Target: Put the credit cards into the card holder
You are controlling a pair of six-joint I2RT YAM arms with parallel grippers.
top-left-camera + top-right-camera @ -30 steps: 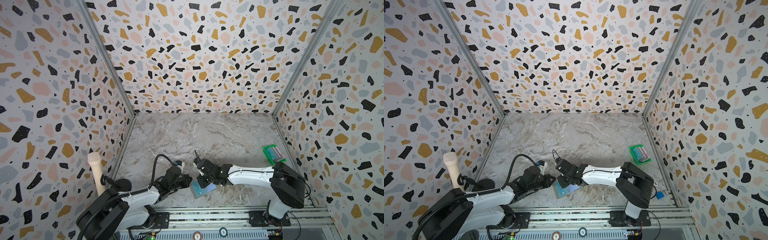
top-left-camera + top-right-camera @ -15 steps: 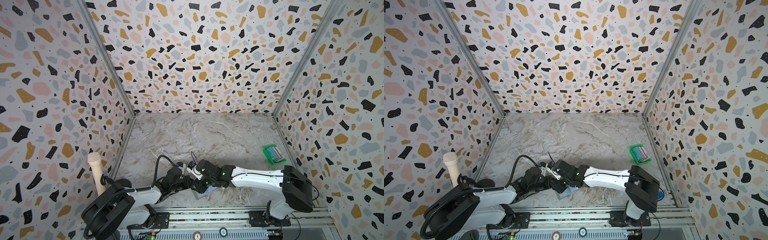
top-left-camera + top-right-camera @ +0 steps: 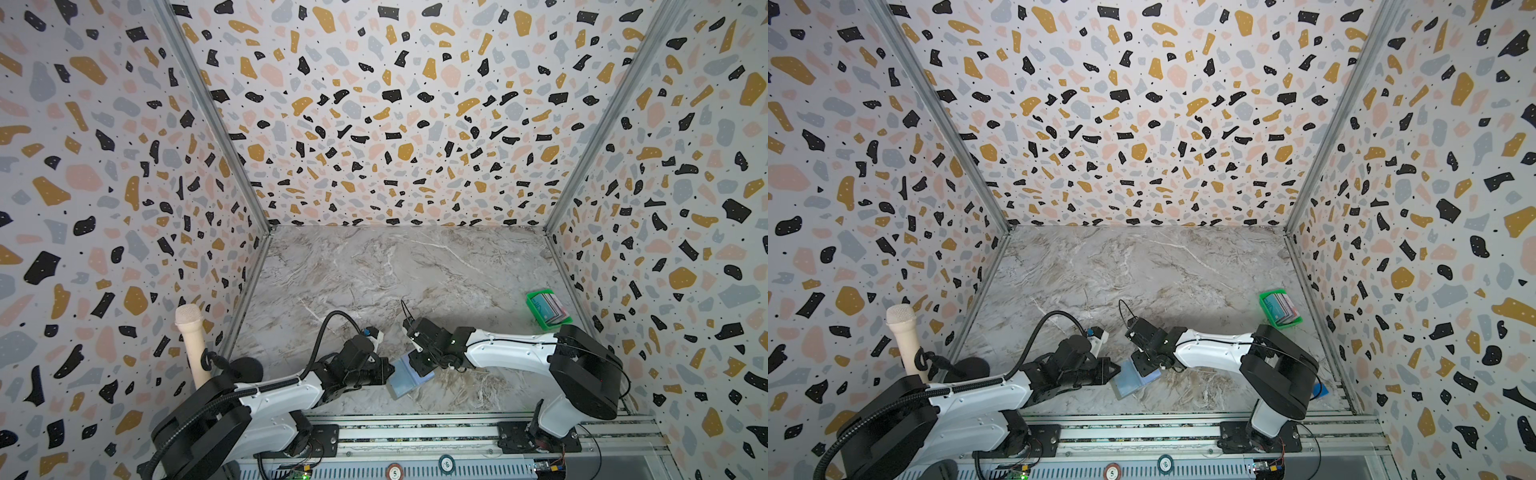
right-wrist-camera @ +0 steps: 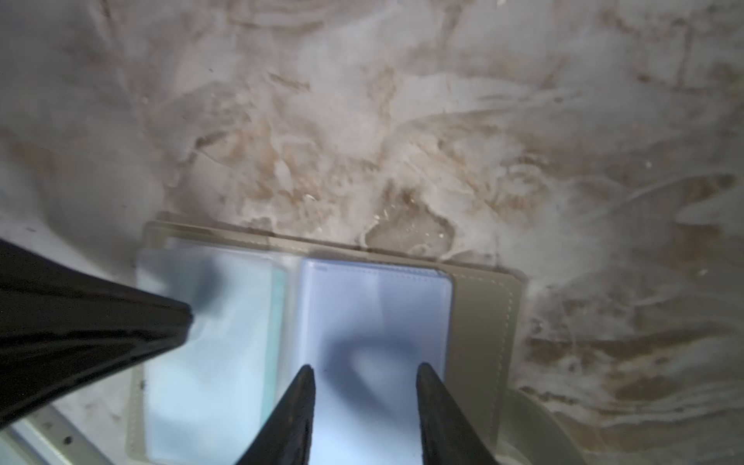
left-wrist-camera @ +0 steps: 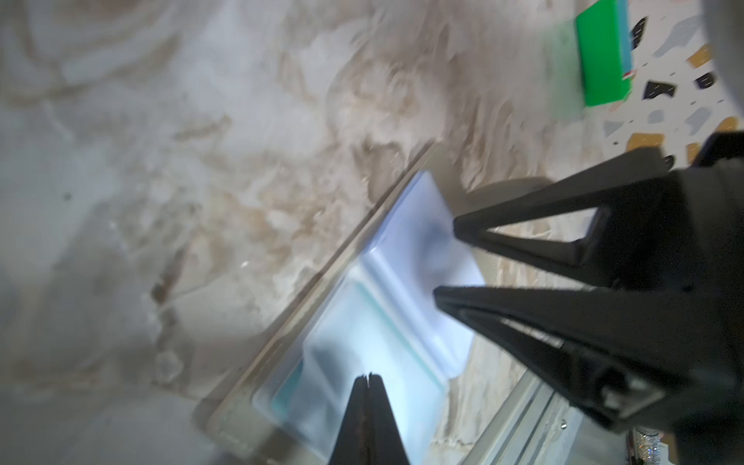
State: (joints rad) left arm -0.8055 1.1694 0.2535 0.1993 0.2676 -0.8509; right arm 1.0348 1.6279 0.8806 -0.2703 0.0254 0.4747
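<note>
Right wrist view: I see the card holder (image 4: 479, 322) lying open on the marble table (image 4: 362, 120), clear pockets facing up.
Right gripper (image 4: 364, 368): released, jaws apart above one clear pocket, nothing between them.
Left gripper (image 4: 187, 318): clenched, jaws pressed together and empty. Its tip is over the other pocket, and I cannot tell whether it touches.
Pocket under the left tip: pale blue with a teal edge shows through the plastic, too blurred for me to say more.
Top views: in both, the holder sits near the front edge of the table, with the two grippers meeting over it from either side.
Credit cards (image 3: 548, 309): stacked in a green tray (image 3: 532, 303) by the right wall, well apart from the holder.
</note>
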